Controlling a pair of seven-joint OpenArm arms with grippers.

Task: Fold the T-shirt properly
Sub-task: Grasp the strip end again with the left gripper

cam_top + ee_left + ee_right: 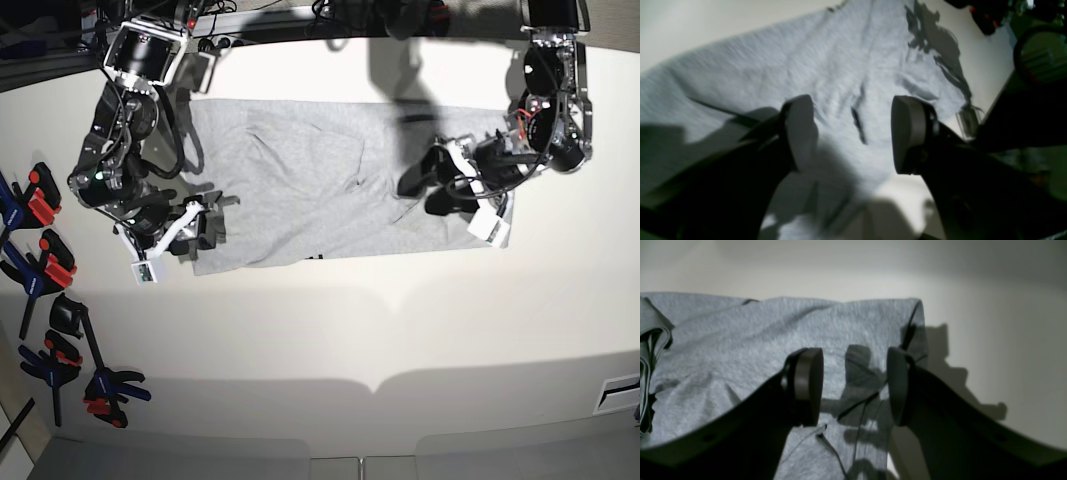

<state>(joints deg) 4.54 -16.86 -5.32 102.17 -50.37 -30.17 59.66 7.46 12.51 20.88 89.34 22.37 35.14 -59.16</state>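
A large light heather-grey cotton T-shirt [330, 195] lies spread as a wide, roughly rectangular band across the far half of the white table [330, 330], folded lengthwise with a diagonal crease and a few wrinkles near its middle; a small trace of black lettering peeks out at its near edge. The left gripper [853, 133] hovers over the shirt's end on the right of the base view, its two grey-padded jaws standing wide apart with nothing between them but the cloth below; the left wrist view is blurred, but the pads [907, 133] do not touch the fabric. The right gripper [855, 386] hangs over the opposite end of the shirt, close to its corner, with its jaws also spread and empty, their shadow falling on the grey cloth. In the right wrist view a bunched fold of fabric [650, 350] shows at the left border, and thin dark creases and fold edges run through the cloth under the gripper. Several black clamps with red and blue grips [50, 290] lie along the table's edge on the left of the base view, well apart from the shirt.
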